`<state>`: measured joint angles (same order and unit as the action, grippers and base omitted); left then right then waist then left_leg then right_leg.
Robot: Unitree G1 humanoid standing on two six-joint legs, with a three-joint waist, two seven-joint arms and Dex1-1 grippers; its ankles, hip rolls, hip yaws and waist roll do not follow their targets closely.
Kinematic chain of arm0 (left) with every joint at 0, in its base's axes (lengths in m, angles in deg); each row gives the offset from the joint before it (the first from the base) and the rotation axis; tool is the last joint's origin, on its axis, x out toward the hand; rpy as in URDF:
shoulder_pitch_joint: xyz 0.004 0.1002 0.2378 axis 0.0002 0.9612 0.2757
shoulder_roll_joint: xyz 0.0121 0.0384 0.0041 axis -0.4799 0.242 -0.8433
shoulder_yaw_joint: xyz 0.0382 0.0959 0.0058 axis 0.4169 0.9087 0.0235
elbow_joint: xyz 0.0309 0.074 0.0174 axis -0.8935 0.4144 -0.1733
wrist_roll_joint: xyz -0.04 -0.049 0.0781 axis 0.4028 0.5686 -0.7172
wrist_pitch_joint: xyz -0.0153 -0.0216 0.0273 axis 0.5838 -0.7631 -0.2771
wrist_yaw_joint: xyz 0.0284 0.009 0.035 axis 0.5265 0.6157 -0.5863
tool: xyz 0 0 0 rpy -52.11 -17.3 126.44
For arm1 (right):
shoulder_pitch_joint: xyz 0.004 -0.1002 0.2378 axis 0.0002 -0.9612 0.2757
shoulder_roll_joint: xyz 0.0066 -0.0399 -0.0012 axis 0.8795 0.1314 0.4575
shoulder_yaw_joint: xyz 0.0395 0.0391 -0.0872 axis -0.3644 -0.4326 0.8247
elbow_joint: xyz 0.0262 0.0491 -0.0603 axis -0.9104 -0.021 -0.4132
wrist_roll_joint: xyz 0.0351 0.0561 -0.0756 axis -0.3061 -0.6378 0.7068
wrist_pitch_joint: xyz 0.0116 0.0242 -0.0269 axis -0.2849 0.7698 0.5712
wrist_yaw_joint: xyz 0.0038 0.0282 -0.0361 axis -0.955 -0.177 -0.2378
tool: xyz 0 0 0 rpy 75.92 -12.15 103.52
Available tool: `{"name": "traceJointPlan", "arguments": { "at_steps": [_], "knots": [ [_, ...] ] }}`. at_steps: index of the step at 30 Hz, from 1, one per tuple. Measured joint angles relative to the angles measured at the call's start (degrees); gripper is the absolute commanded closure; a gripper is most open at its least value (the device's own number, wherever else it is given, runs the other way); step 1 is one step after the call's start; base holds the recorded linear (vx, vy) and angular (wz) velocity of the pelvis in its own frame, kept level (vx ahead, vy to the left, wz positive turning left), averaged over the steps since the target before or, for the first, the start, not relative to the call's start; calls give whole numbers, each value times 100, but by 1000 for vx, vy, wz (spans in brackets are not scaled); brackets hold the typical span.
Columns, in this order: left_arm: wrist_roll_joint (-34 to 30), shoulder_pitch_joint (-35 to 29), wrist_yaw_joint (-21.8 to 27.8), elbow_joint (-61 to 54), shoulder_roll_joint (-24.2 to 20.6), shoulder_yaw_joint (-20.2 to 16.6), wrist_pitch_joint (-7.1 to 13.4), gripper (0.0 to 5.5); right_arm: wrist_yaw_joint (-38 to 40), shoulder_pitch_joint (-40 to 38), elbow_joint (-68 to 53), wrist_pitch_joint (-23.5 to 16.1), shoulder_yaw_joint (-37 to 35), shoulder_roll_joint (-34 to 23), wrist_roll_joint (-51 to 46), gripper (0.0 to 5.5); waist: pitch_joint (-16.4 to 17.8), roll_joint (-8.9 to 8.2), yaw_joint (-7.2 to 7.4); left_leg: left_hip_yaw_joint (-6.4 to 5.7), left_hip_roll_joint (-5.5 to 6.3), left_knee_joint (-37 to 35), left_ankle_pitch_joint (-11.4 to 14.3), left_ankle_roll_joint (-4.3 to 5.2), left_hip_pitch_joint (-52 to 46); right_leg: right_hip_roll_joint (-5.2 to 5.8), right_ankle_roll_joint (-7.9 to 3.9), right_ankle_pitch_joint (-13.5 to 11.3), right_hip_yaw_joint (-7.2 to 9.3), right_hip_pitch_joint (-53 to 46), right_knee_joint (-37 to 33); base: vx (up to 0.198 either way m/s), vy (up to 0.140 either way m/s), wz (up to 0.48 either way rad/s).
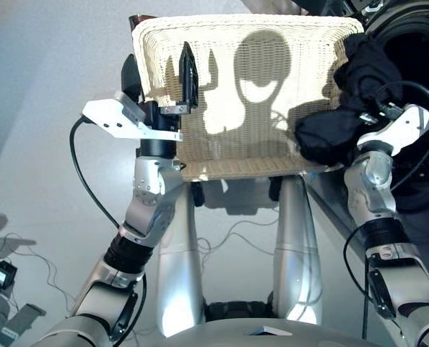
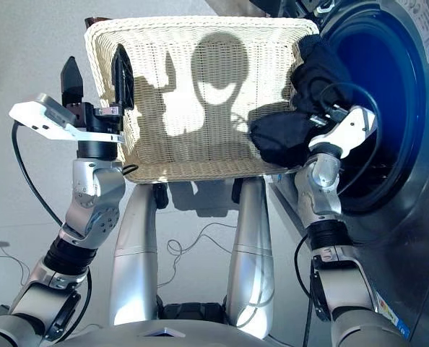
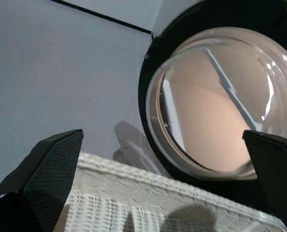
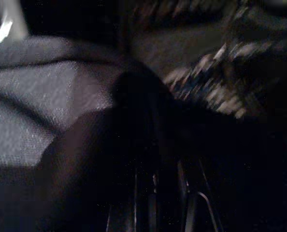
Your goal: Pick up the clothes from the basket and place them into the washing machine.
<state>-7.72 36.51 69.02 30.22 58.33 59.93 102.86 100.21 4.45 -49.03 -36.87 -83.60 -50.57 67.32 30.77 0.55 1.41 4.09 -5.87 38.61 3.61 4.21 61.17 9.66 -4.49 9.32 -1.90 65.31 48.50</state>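
My right gripper (image 2: 312, 134) is buried in a bundle of black garment (image 2: 287, 134) at the basket's (image 2: 200, 163) right-hand rim, the side nearest the washing machine (image 2: 417, 181); the cloth drapes over the wicker edge and bunches up toward the porthole (image 2: 380, 108), and I take it that I have it pinched, though the fabric hides my fingertips and my right wrist view shows dark cloth close against the camera, with a lighter grey surface and blurred mottled shapes beyond it. My left gripper (image 2: 95, 76) hangs at the basket's opposite, left rim with its two black fingers (image 2: 120, 72) spread wide apart and nothing between them; from that wrist I look past the wicker edge to the machine's bulging glass door (image 3: 221, 101), which stands swung open beyond the basket's far side. The basket floor is otherwise bare wicker: apart from the black bundle I see no garment left on it, neither the coral-red one nor the navy one. The drum beyond the porthole glows deep blue, and I cannot tell whether that colour is cloth lying inside or only the lit interior, so I cannot confirm what is already loaded. My judgement is that the task is in its last stretch: the black garment sits just beside the porthole but not yet through it, so what remains is to carry it over the basket's rim into the drum and let go there.
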Motion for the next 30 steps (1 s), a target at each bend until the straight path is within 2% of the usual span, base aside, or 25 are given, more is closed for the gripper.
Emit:
{"name": "traceJointPlan", "arguments": {
  "at_steps": [7,10,13,16,20,24,30],
  "knots": [
    [0,-1,-59,-14,-95,31,20,0,879,949,1134,-132,-236,-113,165,550,0,0,-41,-27,-5,-6,5,-54,-7,16,-12,-7,-6,-37,-8,0,0,0],
    [0,-8,-121,-29,-185,44,26,0,1152,1322,1955,-117,-281,-363,109,550,-1,2,-139,-13,-5,-30,-3,-65,-6,15,-15,-36,-15,-36,-53,0,0,0],
    [0,-58,-150,-40,-229,77,34,0,1254,1589,2521,-103,-296,-646,-4,550,-1,2,-166,2,-4,-35,-6,-67,-2,14,-26,-46,-15,-30,-70,0,0,0],
    [1,-129,-153,-46,-330,249,35,0,1229,2046,3462,-44,-288,-1001,-288,550,-1,3,-247,13,3,-33,-17,-62,-1,35,-37,-49,-13,-28,-77,0,0,0],
    [2,-235,-150,-62,-492,418,37,0,861,2406,4436,271,-199,-1537,-837,550,-2,5,-344,17,18,-23,-26,-60,4,56,-43,-48,-14,-26,-85,0,0,0],
    [3,-242,-150,-118,-562,485,37,0,571,2476,4837,507,-178,-1665,-1253,550,-1,9,-414,21,49,-22,-28,-64,19,86,-53,-41,-15,-8,-74,0,0,0],
    [5,-261,-152,-245,-643,491,35,0,363,2660,5190,534,-282,-1798,-2046,550,1,15,-458,29,82,-19,-25,-86,26,119,-71,-34,-26,0,-69,0,0,0]
  ]
}}
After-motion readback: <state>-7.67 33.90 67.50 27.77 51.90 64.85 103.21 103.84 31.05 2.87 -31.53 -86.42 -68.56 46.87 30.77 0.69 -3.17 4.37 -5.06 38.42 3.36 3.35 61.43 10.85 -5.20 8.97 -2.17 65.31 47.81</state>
